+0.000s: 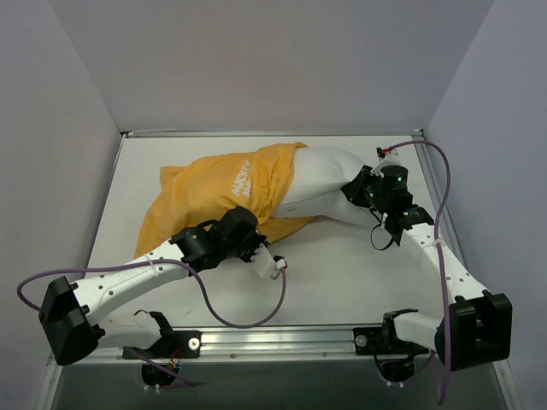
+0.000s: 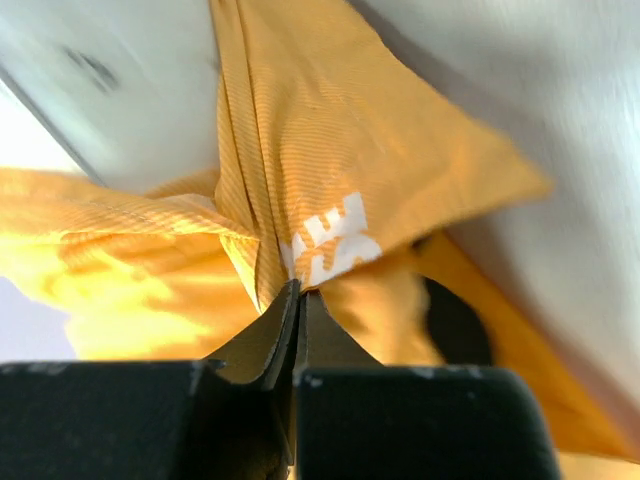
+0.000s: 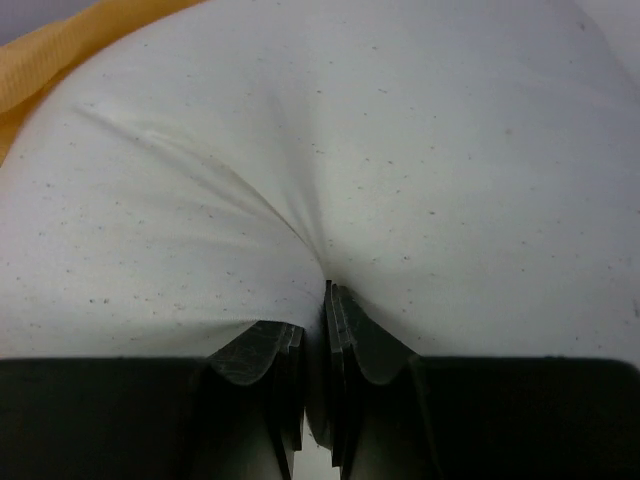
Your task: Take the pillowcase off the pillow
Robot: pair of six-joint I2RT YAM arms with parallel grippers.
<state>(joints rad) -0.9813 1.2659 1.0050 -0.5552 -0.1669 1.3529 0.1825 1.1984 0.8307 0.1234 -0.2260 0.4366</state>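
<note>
The orange-yellow pillowcase (image 1: 218,190) lies across the table's middle and left, white lettering showing. The white pillow (image 1: 320,178) sticks out of its right end. My left gripper (image 1: 248,224) is shut on a bunched fold of the pillowcase (image 2: 300,200) at its near edge, the fabric pulled taut from the jaws. My right gripper (image 1: 361,193) is shut on a pinch of the pillow (image 3: 320,150) at its right end, with cloth puckered between the jaws; an orange edge of the pillowcase (image 3: 60,50) shows at the top left of the right wrist view.
The white table (image 1: 342,273) is walled by grey panels on the left, back and right. A purple cable (image 1: 248,320) loops from the left arm over the near table. A metal rail (image 1: 282,340) runs along the front edge.
</note>
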